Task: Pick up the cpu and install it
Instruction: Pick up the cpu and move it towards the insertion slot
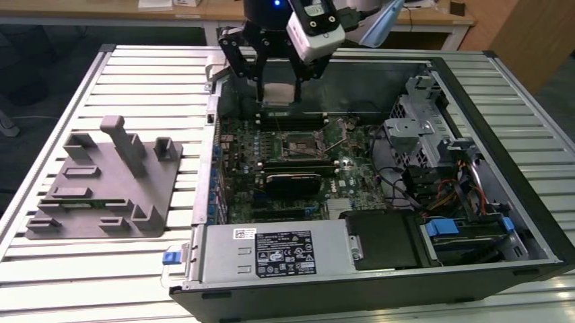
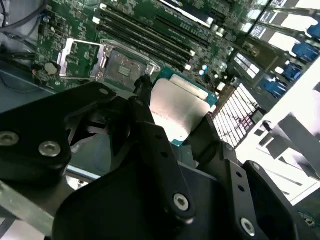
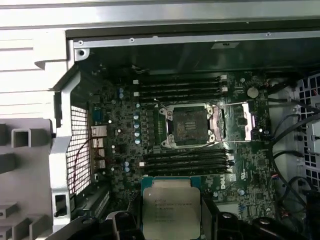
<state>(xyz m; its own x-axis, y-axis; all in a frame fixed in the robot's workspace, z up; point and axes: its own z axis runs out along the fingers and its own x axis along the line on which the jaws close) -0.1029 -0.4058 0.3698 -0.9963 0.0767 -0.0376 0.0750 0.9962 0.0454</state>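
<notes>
The gripper (image 1: 277, 93) clamps the cpu (image 3: 171, 210) by its edges. The square chip is held flat, its printed silver top upward, above the motherboard (image 3: 125, 150) near the open socket (image 3: 189, 126).

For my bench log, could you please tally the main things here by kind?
cpu: 1
gripper, shut on the cpu: 1
open socket: 1
grey tray: 1
computer case: 1
Total: 5
</notes>
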